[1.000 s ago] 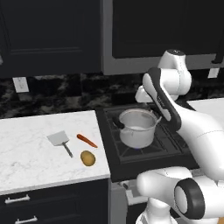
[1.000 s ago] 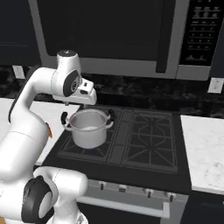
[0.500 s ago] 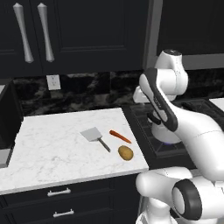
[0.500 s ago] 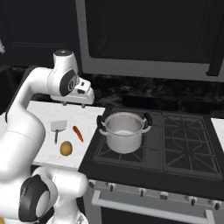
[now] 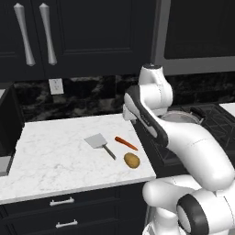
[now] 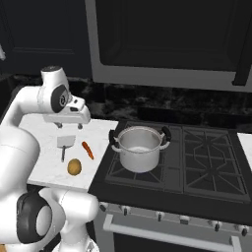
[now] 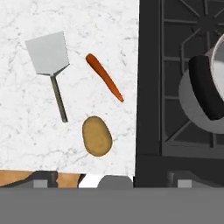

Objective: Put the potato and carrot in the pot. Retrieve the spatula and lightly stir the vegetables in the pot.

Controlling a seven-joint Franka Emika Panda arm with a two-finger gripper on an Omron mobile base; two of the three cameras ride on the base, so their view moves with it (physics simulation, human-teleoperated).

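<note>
The tan potato (image 5: pixel 131 160) (image 6: pixel 74 167) (image 7: pixel 97 136) lies near the front right corner of the white marble counter (image 5: pixel 55 160). Just behind it are the orange carrot (image 5: pixel 125 143) (image 6: pixel 87 149) (image 7: pixel 104 77) and the spatula (image 5: pixel 98 141) (image 6: pixel 65 143) (image 7: pixel 47 54), its blade pointing away from the counter's front. The steel pot (image 6: pixel 140 148) (image 5: pixel 183 116) (image 7: pixel 210 89) stands on the stove's front left burner and looks to hold nothing. My gripper (image 6: pixel 69 126) (image 7: pixel 111 180) hangs open above the counter, over the vegetables, and holds nothing.
The black stove (image 6: pixel 197 162) adjoins the counter on the right, with a microwave (image 6: pixel 167 39) above it. Dark cabinets (image 5: pixel 69 32) hang over the counter, and a wall outlet (image 5: pixel 56 86) sits on the black backsplash. A dark recess (image 5: pixel 7 128) borders the counter's left end.
The base has driven left, so both base views have shifted from the stove toward the counter. The hand now hangs over the vegetables instead of over the pot. The jaws stay open.
</note>
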